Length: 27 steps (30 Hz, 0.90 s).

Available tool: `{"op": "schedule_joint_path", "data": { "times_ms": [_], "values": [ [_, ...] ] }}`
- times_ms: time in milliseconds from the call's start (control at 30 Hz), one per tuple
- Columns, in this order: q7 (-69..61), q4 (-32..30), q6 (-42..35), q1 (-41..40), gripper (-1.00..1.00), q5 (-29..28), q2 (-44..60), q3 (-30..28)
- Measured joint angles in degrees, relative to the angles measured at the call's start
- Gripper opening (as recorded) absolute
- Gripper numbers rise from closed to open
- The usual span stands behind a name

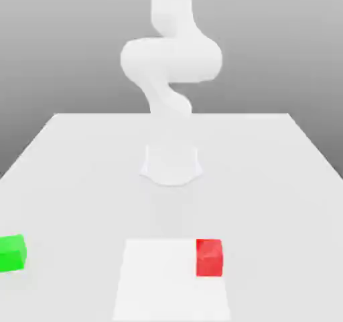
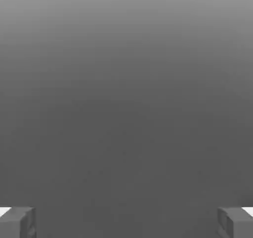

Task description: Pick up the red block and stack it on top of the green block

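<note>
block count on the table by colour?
Red block: 1
Green block: 1
Total: 2

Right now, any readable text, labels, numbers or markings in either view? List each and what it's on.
None: no text, label, brand, number or sign can be read.
The small bright-red matte cube has plain faces.
The small bright-green matte cube has plain faces.
The white robot arm, its round white base and the white tabletop are unmarked.
The grey fingertips of the gripper, seen in the hand view, carry no markings.
</note>
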Motion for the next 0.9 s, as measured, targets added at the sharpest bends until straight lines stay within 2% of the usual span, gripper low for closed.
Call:
{"op": "schedule_joint_path", "data": {
  "times_ms": [233,400,533,633,867,900],
  "values": [
    [-0.51,-8.55,8.72,4.27,0.0,5.98,15.85,-0.49],
    [1.04,-14.43,14.79,5.99,0.0,7.45,26.43,1.31],
    [4.81,-19.22,19.89,6.46,0.0,5.14,34.53,3.11],
    [10.19,-22.79,23.75,7.3,0.0,-0.24,40.29,3.11],
    [13.05,-22.23,34.24,8.04,0.0,-3.69,52.88,1.89],
    [13.12,-22.02,35.77,8.11,-1.0,-3.71,54.7,1.82]
  ]
}}
